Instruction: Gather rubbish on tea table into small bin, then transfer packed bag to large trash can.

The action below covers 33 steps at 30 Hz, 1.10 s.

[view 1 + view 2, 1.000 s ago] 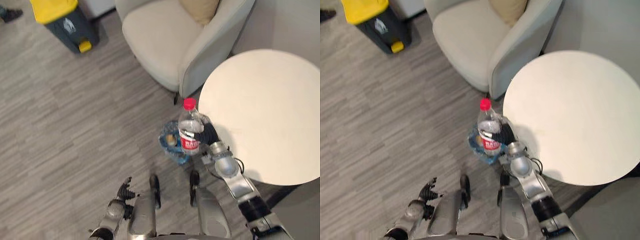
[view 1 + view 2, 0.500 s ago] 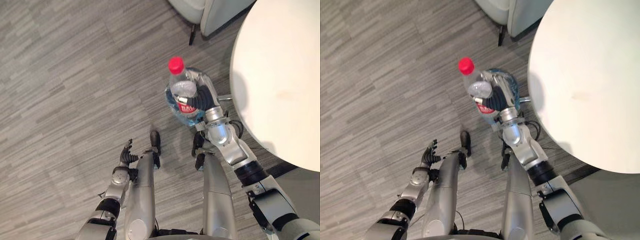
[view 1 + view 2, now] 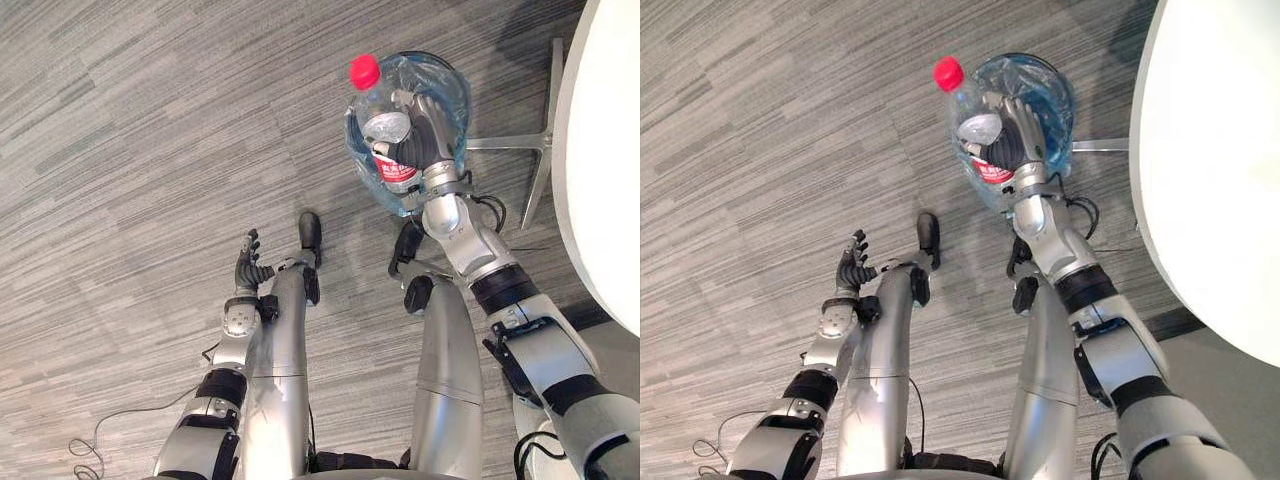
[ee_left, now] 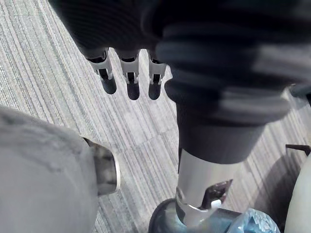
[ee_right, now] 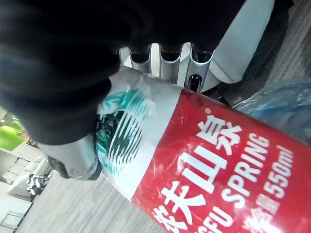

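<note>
My right hand (image 3: pixel 423 130) is shut on a clear plastic bottle (image 3: pixel 383 150) with a red cap (image 3: pixel 364 71) and a red and white label (image 5: pixel 204 160). I hold it tilted directly over the small bin (image 3: pixel 452 92), which is lined with a blue bag and stands on the floor beside the tea table (image 3: pixel 610 160). My left hand (image 3: pixel 248 270) hangs low at my side with its fingers (image 4: pixel 130 80) straight and holding nothing.
The round white tea table top (image 3: pixel 1220 170) fills the right side, and its metal leg (image 3: pixel 540 150) runs just beyond the bin. Grey striped carpet (image 3: pixel 140 170) spreads out to the left.
The camera has tipped further down, so the chair and yellow-lidded bin have left the picture. My right hand has carried the bottle over the small bin's opening. The left hand stays at my side.
</note>
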Tool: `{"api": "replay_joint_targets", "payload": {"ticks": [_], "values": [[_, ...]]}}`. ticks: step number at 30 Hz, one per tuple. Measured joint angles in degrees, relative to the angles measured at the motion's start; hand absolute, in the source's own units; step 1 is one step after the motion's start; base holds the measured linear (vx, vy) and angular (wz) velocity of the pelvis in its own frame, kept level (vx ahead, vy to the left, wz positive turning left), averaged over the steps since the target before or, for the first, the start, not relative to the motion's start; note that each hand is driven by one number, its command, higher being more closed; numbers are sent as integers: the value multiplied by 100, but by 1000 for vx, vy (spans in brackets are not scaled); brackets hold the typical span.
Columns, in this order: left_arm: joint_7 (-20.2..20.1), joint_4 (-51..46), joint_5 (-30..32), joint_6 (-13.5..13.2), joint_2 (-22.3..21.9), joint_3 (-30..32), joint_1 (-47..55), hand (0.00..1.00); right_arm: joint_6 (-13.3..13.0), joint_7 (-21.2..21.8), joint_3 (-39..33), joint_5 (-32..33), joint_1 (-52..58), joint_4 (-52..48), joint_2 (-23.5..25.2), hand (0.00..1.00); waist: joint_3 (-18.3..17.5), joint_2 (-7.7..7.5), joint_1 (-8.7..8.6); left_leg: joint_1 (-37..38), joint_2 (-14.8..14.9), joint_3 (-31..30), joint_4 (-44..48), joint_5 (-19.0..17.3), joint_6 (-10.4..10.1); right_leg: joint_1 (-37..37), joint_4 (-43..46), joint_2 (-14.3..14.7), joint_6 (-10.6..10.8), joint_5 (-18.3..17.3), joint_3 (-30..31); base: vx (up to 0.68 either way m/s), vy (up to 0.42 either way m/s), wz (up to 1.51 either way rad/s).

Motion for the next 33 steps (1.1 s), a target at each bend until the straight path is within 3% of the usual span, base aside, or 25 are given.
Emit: {"api": "replay_joint_targets", "payload": {"ticks": [9, 10, 25, 33], "values": [[0, -93, -194, -68, 100, -94, -1, 0, 78, -25, -157, 487, -553, 616, -250, 100, -1, -2, -5, -185, 3, -8, 35, 53, -18, -191, 107, -45, -33, -60, -58, 1, -5, 2], [-2, -109, -205, -68, 101, -96, -1, 0, 78, -26, -166, 596, -580, 616, -260, 0, -2, -3, -4, -185, 3, -10, 30, 53, -18, -191, 110, -48, -34, -64, -65, 0, 0, 0], [-4, -113, -243, -52, 110, -99, 0, 0, 78, -141, -396, 795, -621, 409, -305, 0, -19, -35, -21, -163, 1, -7, -37, 94, -70, -184, 104, -53, -41, -69, -96, 0, 0, 0], [-4, -113, -236, 22, 106, -69, 4, 0, 68, -150, -578, 552, 145, -401, 81, 0, -31, -60, -53, -84, 11, -11, -73, 111, -92, -117, 92, -45, -53, -77, -109, 0, 0, 0]]}}
